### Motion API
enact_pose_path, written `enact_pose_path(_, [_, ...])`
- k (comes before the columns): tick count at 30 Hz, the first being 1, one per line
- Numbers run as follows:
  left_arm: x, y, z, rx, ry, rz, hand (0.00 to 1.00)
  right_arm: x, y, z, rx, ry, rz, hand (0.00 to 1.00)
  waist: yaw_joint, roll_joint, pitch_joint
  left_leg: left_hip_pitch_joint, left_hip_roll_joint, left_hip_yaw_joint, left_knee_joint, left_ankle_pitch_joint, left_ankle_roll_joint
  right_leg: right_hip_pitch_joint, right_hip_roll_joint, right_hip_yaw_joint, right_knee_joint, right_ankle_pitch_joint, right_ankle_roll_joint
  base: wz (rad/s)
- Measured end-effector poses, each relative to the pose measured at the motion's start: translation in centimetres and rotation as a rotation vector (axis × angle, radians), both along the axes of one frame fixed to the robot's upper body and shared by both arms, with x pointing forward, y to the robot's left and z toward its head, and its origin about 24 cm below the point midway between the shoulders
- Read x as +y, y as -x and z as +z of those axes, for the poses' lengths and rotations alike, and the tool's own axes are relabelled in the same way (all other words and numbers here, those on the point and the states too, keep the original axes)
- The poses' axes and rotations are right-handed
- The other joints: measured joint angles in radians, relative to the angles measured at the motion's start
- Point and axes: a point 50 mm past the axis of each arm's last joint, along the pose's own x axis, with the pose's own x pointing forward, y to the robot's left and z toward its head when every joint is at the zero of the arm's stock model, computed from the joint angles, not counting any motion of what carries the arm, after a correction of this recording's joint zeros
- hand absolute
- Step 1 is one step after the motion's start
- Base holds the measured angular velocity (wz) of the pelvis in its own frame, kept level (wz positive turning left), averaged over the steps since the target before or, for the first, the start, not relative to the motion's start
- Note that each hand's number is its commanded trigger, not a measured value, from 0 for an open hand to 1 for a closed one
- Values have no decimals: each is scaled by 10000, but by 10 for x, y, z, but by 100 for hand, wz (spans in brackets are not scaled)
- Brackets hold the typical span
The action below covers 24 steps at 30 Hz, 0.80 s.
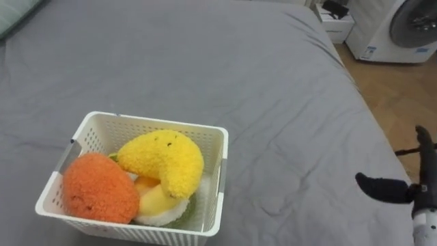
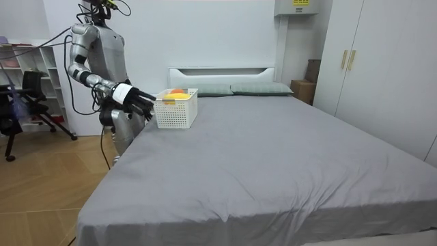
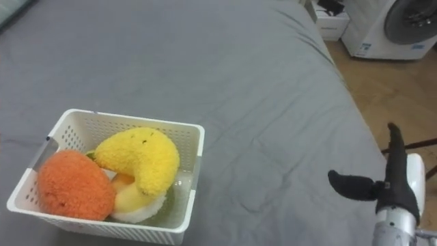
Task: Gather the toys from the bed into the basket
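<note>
A white slatted basket [image 1: 157, 124] stands on the grey bed [image 1: 225, 61] at the lower left of the eye views. Inside it lie a yellow curved plush [image 1: 167, 158], an orange round plush [image 1: 99, 188] and a pale yellow-and-white toy [image 1: 158, 205] under them. My right hand [image 1: 418, 186] hovers at the lower right over the bed's edge, well to the right of the basket, open with straight fingers and thumb spread, holding nothing. In the room view I stand at the bedside near the headboard, right hand [image 2: 138, 102] stretched out beside the basket [image 2: 176, 113].
Wooden floor [image 1: 403, 96] lies past the bed's right edge, with a washing machine [image 1: 403, 27] and a white box [image 1: 336, 20] beyond. Pillows [image 2: 259, 89] rest at the headboard. A wardrobe [image 2: 369, 61] and a chair [image 2: 27, 96] stand in the room.
</note>
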Motion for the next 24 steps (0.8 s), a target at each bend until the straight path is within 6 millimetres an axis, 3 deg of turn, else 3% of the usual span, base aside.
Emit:
enact_pose_path(6, [-1,1,0,-39,57,179,0,1,35,-49,1457,-1118,-1605,0,-28,67,1,25,3,-9,-11,-17,-13,16,12,41,-37,-19,-4,0])
enact_pose_path(8, [-1,3,0,11,51,199,0,3,63,-78,2939,-1529,-2159,0,-31,67,-36,65,-1,-22,-29,-17,-13,85,15,33,-129,-14,-11,0])
enact_pose_path(9, [0,3,0,19,40,203,0,3,69,-85,3313,-1636,-2294,0,-30,74,-37,85,-2,-38,-34,-17,-13,108,15,33,-135,-14,-11,0])
enact_pose_path(13, [-2,4,-1,102,85,203,0,9,129,-120,5845,-2565,-3622,0,-36,166,-35,98,-2,-69,-28,-27,-15,152,14,17,-145,-20,-10,0])
enact_pose_path(19, [-3,6,-2,173,115,166,0,22,188,-136,8458,-2747,-4405,0,-41,247,-33,93,-19,-191,-13,-28,-17,207,27,16,-130,-66,-34,3])
enact_pose_path(24, [-4,6,-2,210,144,127,0,32,197,-141,9345,-3275,-4170,0,-11,247,-31,99,-17,-191,-13,-27,-19,176,30,17,-131,-68,-40,0])
